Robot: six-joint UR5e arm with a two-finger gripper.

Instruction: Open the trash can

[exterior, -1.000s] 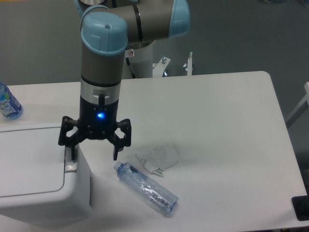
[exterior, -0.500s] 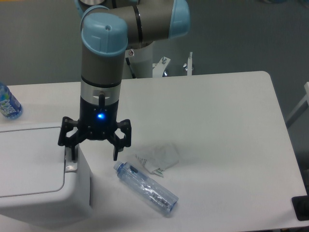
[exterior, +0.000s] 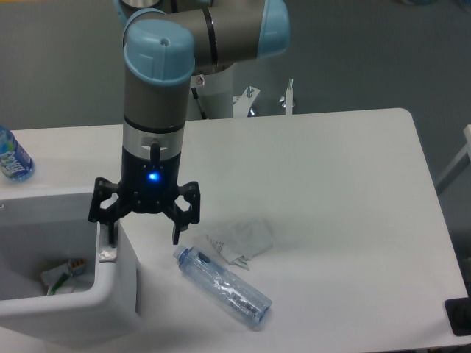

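Surface: white matte table [exterior: 331,191] with a rounded far corner, set against a dull grey floor.
Trash can: large boxy white plastic trash can [exterior: 110,305] with smooth walls and rounded corners, placed at the near left corner of the table and cut off by the left frame edge.
Lid: not seen over the opening; the inside of the bin is exposed from above.
Contents: crumpled pale scraps [exterior: 62,276] with a bit of green and orange are seen at the bottom of the bin.
Button strip: small grey piece [exterior: 108,254] on the right rim, just under the fingertip over the bin.
Gripper: black two-finger gripper [exterior: 144,232] with a lit blue light, pointed down at a slant; jaws are spread wide with nothing held, one finger over the bin rim, the other over the table.
Arm: grey cylindrical arm [exterior: 158,95] with light blue joint caps, rising from the gripper.
Lying bottle: clear crushed plastic bottle [exterior: 223,287] laid on its side on the table, just right of the bin.
Wrapper: crinkled translucent wrapper [exterior: 241,239], just beyond the lying bottle.
Standing bottle: blue-labelled bottle [exterior: 11,156] at the far left edge, behind the bin.
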